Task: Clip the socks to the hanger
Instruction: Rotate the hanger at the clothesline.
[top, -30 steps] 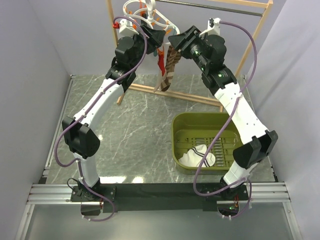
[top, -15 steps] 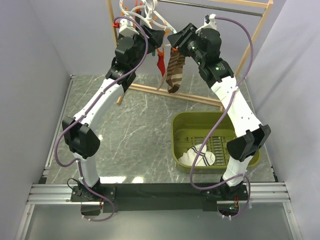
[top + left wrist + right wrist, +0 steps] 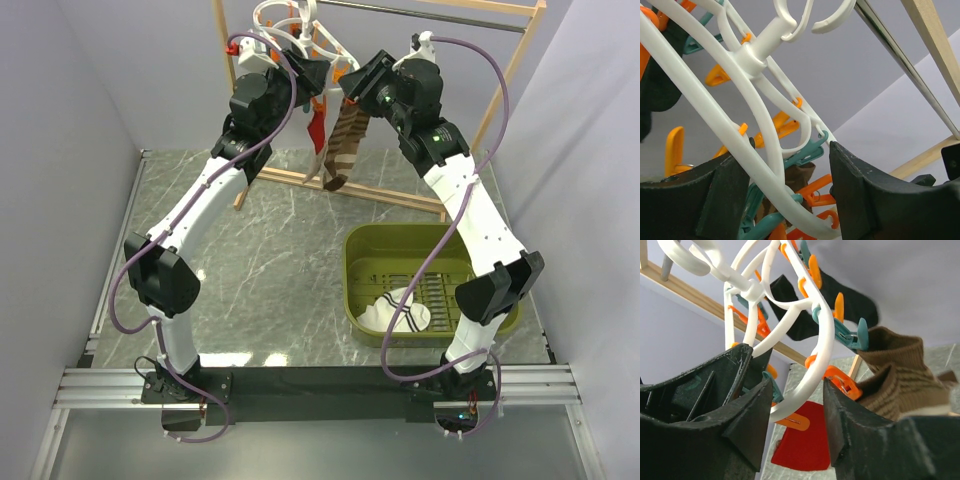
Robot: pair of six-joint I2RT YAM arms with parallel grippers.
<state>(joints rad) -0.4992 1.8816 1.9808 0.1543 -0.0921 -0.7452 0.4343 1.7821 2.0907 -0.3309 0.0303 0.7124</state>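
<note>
The socks [image 3: 396, 312], white with thin dark cuff stripes, lie in the green basket [image 3: 352, 262] at the right. The white hanger [image 3: 300, 38] with orange and teal clips hangs at the back from the wooden rack. Both arms reach up to it. My left gripper [image 3: 318, 72] [image 3: 787, 155] is open, and the rim of the hanger [image 3: 752, 55] runs between its jaws, close to the left finger. My right gripper [image 3: 352, 82] [image 3: 796, 385] is open too, its jaws on either side of the hanger [image 3: 827, 335] rim beside an orange clip [image 3: 842, 382].
A brown striped sock [image 3: 340, 150] [image 3: 900, 375] and a red sock [image 3: 317, 128] [image 3: 805, 440] hang from the hanger's clips. A black sock [image 3: 850, 305] hangs on its far side. The wooden rack [image 3: 390, 195] stands across the back of the marble table.
My right gripper has stayed at the hanger's rim, and its jaws have narrowed a little. The hanger and the hanging socks have swung slightly. The left arm has barely moved.
</note>
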